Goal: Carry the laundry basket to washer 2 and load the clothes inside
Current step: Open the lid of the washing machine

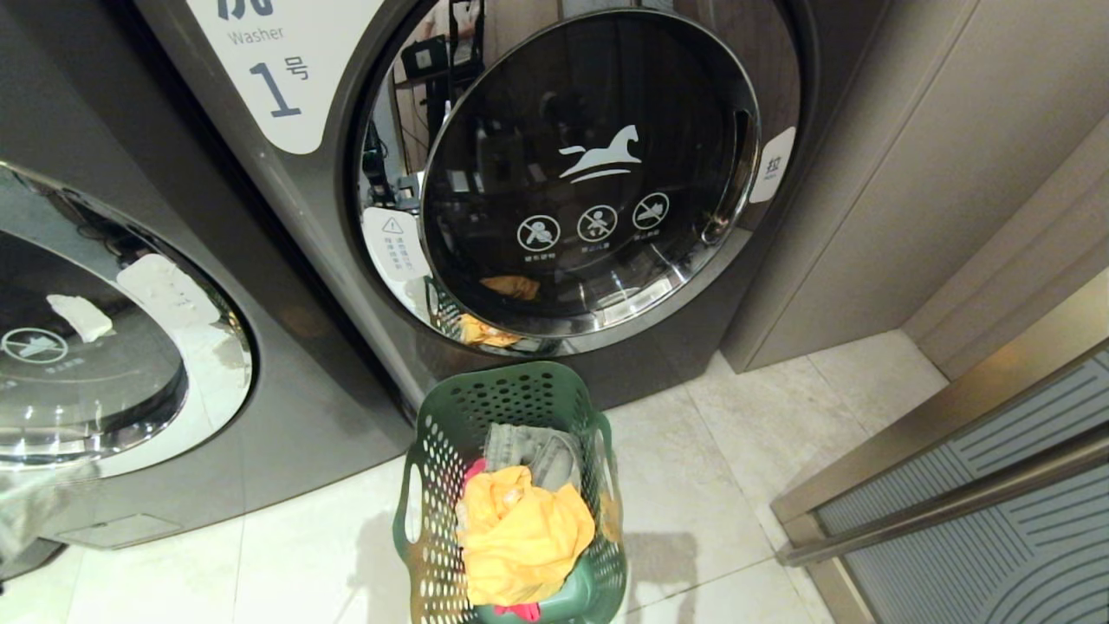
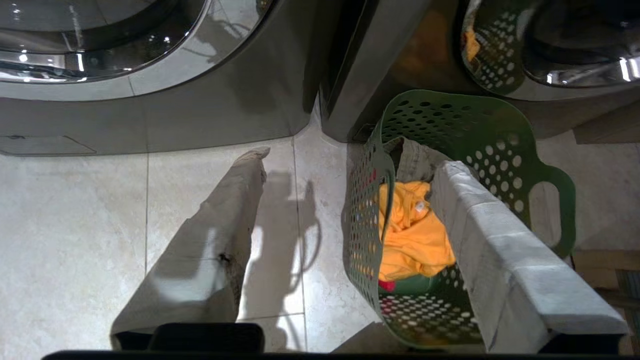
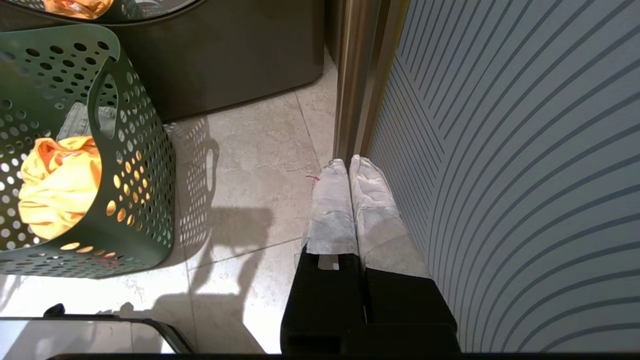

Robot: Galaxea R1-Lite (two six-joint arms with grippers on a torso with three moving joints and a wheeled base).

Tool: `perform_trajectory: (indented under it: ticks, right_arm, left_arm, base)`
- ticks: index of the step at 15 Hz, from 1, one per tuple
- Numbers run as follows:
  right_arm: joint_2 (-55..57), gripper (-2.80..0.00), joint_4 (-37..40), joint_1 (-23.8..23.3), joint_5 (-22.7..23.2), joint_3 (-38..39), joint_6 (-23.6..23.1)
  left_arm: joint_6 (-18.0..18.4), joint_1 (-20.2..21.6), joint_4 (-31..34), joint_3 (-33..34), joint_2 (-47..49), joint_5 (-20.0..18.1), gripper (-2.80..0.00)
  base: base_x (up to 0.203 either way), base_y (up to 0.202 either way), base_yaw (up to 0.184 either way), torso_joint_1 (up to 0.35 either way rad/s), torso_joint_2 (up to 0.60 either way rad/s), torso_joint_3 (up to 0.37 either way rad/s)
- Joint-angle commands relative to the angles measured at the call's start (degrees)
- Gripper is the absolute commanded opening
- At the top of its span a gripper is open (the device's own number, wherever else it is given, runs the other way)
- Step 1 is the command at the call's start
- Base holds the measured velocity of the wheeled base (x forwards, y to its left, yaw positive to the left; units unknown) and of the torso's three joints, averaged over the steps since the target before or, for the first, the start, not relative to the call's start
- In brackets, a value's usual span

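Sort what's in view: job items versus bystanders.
Job:
laundry basket
yellow garment
grey-green denim piece
pink-red garment
left hand, open at the basket

Bystanders:
washer 1
right hand, shut
ribbed panel

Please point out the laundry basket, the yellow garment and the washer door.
laundry basket (image 1: 431,485), head view, left perforated wall.
yellow garment (image 1: 520,537), head view, middle of the crumpled cloth.
washer door (image 1: 598,165), head view, glass at the horse logo.

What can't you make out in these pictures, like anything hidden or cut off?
- Head view: the left-hand washer is cut by the edge; no numeral shows.
- The pink-red garment is mostly buried under the yellow garment in the laundry basket.
- Left wrist view: one finger hides the basket's inside.
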Motion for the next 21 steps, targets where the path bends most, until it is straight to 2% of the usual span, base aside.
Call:
perform_trajectory:
  ticks: [1,2,3,4,8,11,13,15,16,21]
  right_arm:
    - [0.1,-2.8,0.0,0.0,0.1,0.0,0.0]
    - [0.1,-2.8,0.0,0.0,0.1,0.0,0.0]
    - [0.1,-2.8,0.0,0.0,0.1,0.0,0.0]
    - [0.1,-2.8,0.0,0.0,0.1,0.0,0.0]
    - [0.1,-2.8,0.0,0.0,0.1,0.0,0.0]
    - [0.1,-2.8,0.0,0.0,0.1,0.0,0.0]
    - [0.1,-2.8,0.0,0.0,0.1,0.0,0.0]
    - [0.1,-2.8,0.0,0.0,0.1,0.0,0.0]
    - [0.1,-2.8,0.0,0.0,0.1,0.0,0.0]
    - [0.1,-2.8,0.0,0.0,0.1,0.0,0.0]
  left_arm:
    - [-0.7,1.4,-7.9,-0.2,16.0,-0.2,0.0]
    - [-1.1,3.3,-12.9,0.1,20.4,-1.1,0.0]
    - [-1.5,6.9,-17.5,0.9,23.4,-3.4,0.0]
    - [-1.3,11.1,-20.4,1.8,24.5,-7.5,0.0]
    - [-0.3,24.9,-27.9,4.1,27.3,-30.1,0.0]
    - [3.0,31.0,-36.0,3.9,34.3,-40.9,0.0]
    - [5.1,32.6,-44.9,2.4,40.9,-44.1,0.0]
    - [6.6,33.1,-52.7,-0.1,46.5,-45.1,0.0]
    - [8.0,33.6,-54.2,-1.9,48.4,-45.5,0.0]
    - [10.0,33.7,-56.6,-5.1,53.5,-46.5,0.0]
  base:
    - [0.0,0.0,0.0,0.0,0.0,0.0]
    - [0.0,0.0,0.0,0.0,0.0,0.0]
    - [0.0,0.0,0.0,0.0,0.0,0.0]
    - [0.0,0.0,0.0,0.0,0.0,0.0]
    - [0.0,0.0,0.0,0.0,0.0,0.0]
    - [0.0,0.0,0.0,0.0,0.0,0.0]
    - [0.0,0.0,0.0,0.0,0.0,0.0]
    - [0.0,0.0,0.0,0.0,0.0,0.0]
    - [0.0,0.0,0.0,0.0,0.0,0.0]
    - [0.0,0.0,0.0,0.0,0.0,0.0]
